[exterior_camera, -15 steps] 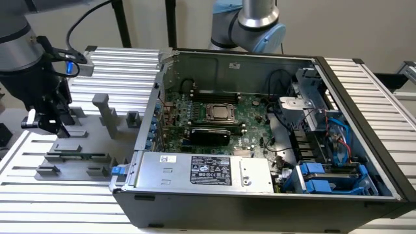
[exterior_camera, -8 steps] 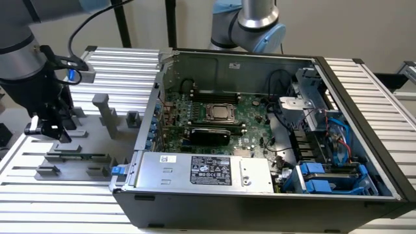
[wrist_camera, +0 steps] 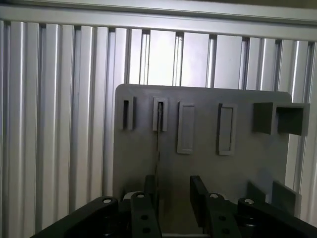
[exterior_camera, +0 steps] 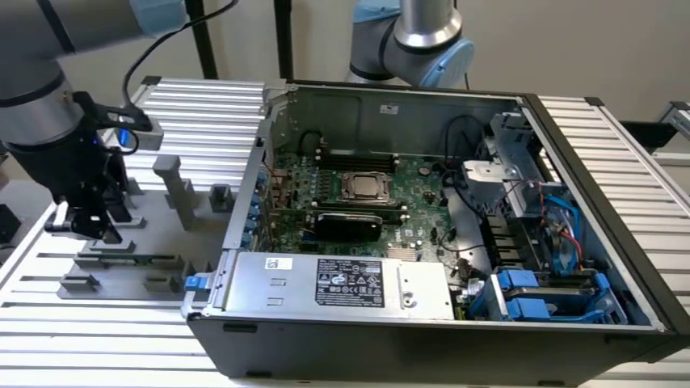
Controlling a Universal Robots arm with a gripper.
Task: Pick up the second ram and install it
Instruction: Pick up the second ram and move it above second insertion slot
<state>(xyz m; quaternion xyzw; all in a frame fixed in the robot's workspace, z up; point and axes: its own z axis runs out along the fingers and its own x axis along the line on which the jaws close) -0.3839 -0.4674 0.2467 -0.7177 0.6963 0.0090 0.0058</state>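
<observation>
The second ram (exterior_camera: 132, 260) is lying in a slot of the grey tray (exterior_camera: 199, 242). The gripper (exterior_camera: 97, 230) is hovering just above that tray, fingers spread. It should be centring over the stick's middle and descending squarely.

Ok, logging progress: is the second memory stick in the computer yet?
Out: the memory stick sits in the gray holder beside the case, near the gripper.

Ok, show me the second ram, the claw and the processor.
second ram (exterior_camera: 138, 260), exterior view, middle of green stick
claw (exterior_camera: 97, 232), exterior view, between its fingertips
processor (exterior_camera: 367, 187), exterior view, centre of silver lid
</observation>
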